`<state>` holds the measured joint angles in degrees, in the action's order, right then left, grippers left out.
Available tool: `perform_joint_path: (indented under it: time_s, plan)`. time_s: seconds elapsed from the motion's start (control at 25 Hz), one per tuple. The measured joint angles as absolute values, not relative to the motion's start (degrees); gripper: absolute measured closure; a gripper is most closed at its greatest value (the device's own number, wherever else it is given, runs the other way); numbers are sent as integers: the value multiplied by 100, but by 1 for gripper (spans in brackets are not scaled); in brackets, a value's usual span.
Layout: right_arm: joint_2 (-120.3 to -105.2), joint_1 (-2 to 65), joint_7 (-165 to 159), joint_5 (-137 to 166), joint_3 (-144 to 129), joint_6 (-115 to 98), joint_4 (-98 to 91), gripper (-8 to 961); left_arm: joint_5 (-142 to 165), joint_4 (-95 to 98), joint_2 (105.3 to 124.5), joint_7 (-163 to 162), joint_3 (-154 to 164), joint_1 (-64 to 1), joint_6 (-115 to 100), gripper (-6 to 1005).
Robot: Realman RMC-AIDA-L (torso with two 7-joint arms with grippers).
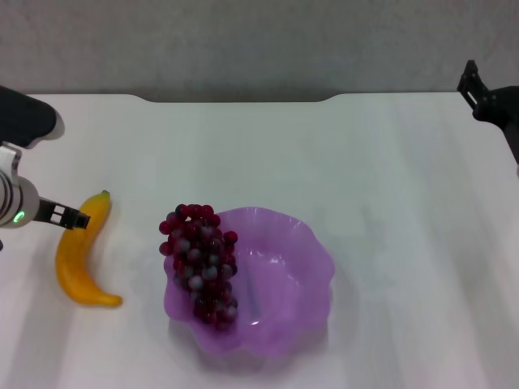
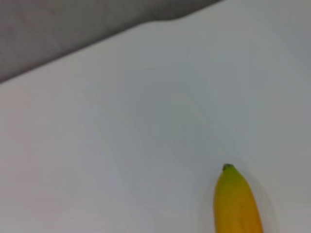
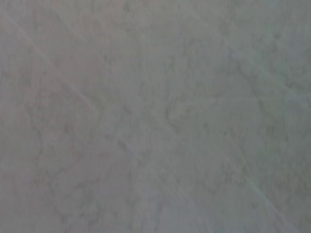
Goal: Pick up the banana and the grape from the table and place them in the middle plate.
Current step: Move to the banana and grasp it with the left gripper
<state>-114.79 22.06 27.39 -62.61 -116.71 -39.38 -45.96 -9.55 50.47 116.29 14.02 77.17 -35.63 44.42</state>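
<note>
Where the left arm reaches in from the table's left edge in the head view, the left gripper (image 1: 71, 216) sits low over the upper part of the banana (image 1: 81, 255), its dark fingertips overlapping the fruit just below the green tip; whether the claw is open or closed on it cannot be told from these views. The right gripper (image 1: 478, 91) is held up at the far right, well apart from everything, and its claw state cannot be told either. The banana lies on the white table (image 1: 389, 178), curved, yellow-orange, its green tip pointing away from the robot, just left of the middle plate (image 1: 304, 284) and apart from it. The grape (image 1: 199, 263), a long dark red bunch with some greyish berries, lies in the plate's left side, its top end hanging over the wavy purple rim. The left wrist view shows only the banana's tip (image 2: 235, 201) on bare table.
</note>
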Motion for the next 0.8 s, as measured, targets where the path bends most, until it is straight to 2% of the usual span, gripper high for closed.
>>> perform_joint_path:
  time_s: [0.8]
  plan:
    - [-11487, 2267, 2708, -6279, -11726, -3898, -4585, 76, -1160, 4062, 11615, 1438, 7700, -4048, 4274, 239]
